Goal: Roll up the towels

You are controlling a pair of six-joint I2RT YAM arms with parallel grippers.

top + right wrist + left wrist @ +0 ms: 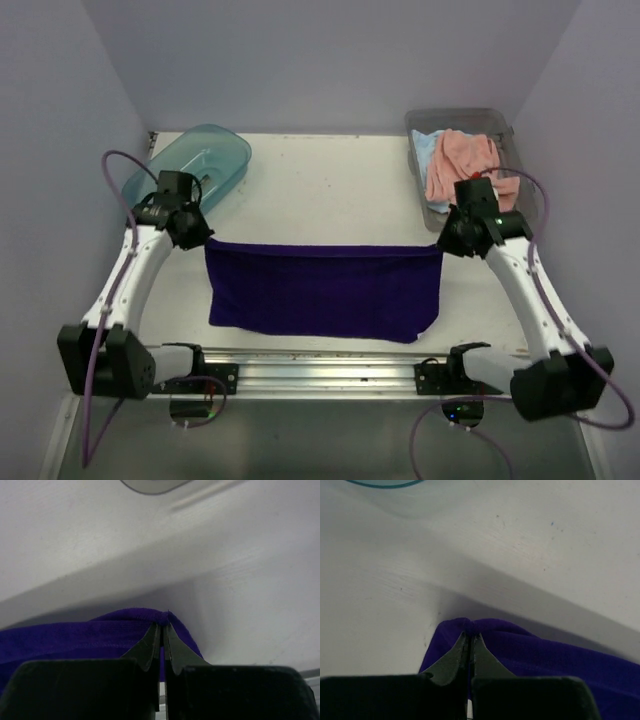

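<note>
On the table point(330, 180), left gripper point(471, 632) and right gripper point(162, 626) pinch corners of the purple towel point(320, 290), spreading it; next probably lay it flat

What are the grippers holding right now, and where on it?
Both hold the dark purple towel: the left gripper pinches its far-left corner, the right gripper its far-right corner.

A teal plastic tub point(215, 155) lies on the table point(330, 190) just beyond the left end effector point(207, 240). A clear grey bin point(470, 114) stands just beyond the right end effector point(441, 247).
</note>
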